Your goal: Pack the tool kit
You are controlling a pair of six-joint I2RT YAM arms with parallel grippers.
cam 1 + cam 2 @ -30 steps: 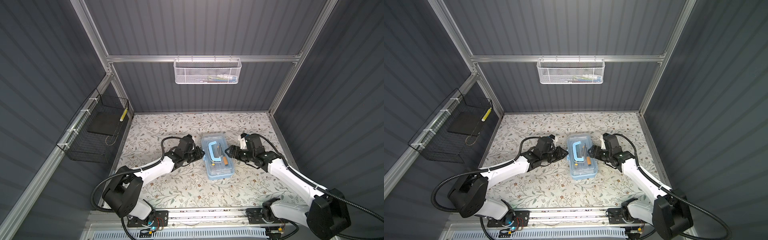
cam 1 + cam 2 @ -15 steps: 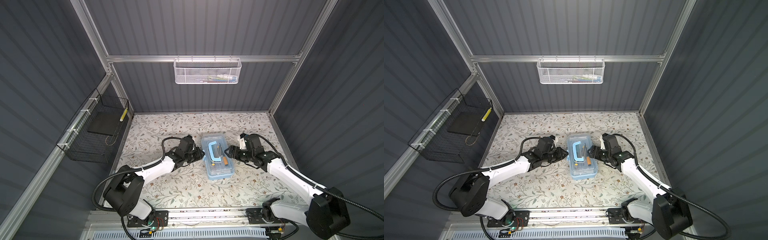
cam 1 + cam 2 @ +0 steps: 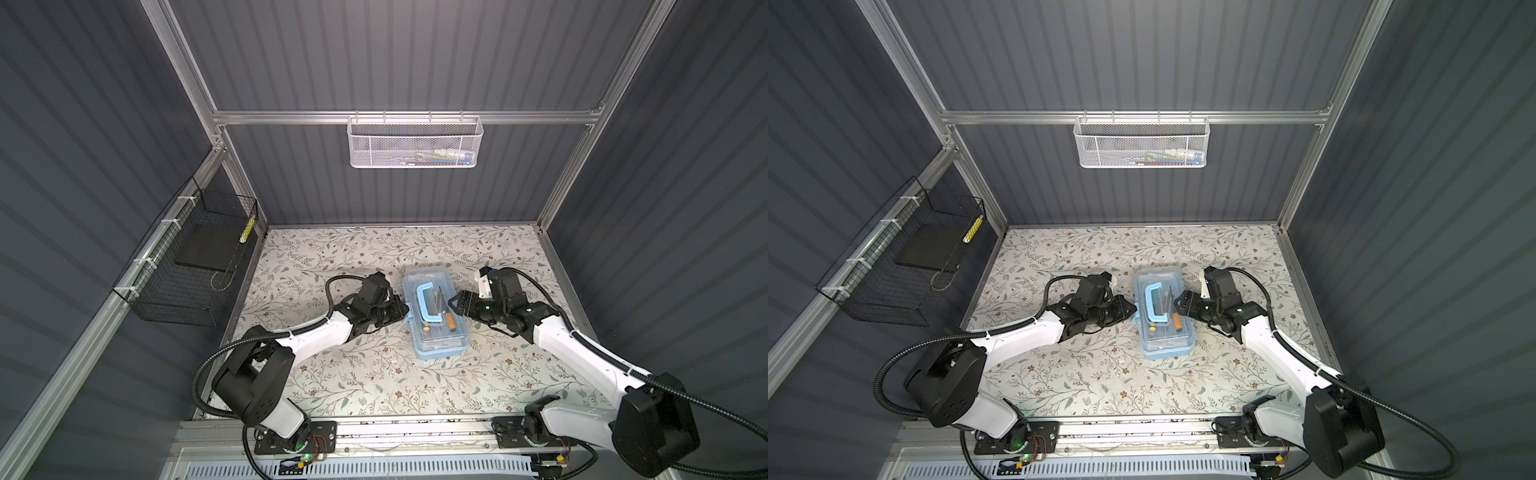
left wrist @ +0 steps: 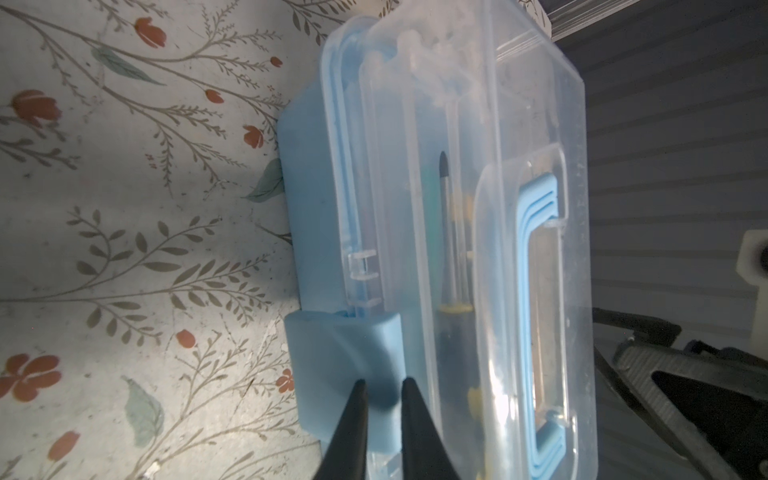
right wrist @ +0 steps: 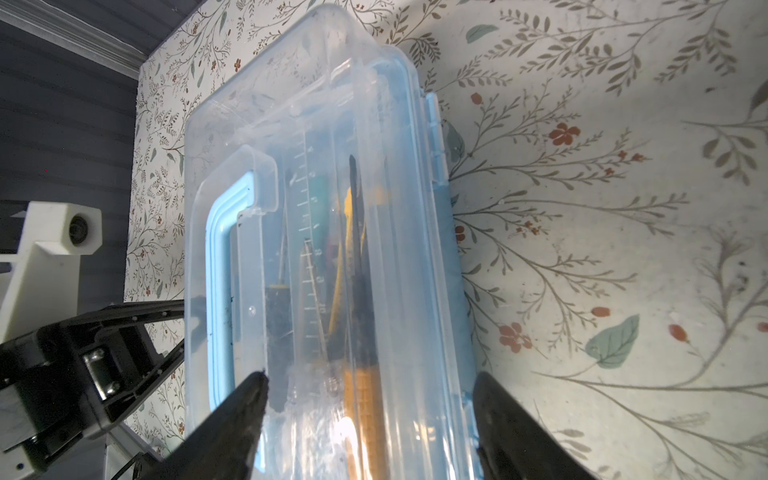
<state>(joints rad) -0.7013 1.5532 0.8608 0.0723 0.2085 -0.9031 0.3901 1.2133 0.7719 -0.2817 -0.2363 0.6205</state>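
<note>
Little is changing from a second ago: the left gripper is narrowing its jaws slightly, while both arms and the tool kit box are keeping their places.

I am working on fastening the box. In the left wrist view the left gripper is sitting nearly closed, with its tips on the blue latch at lower centre of the frame. I cannot tell whether they are pinching it or only pressing. To do this well, I am thinking of pushing the latch squarely towards the lid and keeping the tips from sliding off its rounded face.

The right gripper is standing wide open, straddling the box from the opposite long side and holding nothing. I would keep it there as a brace, so the light box is not skating across the floral table.

The box is lying flat at the centre of both top views, lid closed and blue handle folded flat. Dark, yellow and orange tools are showing through the clear plastic.
</note>
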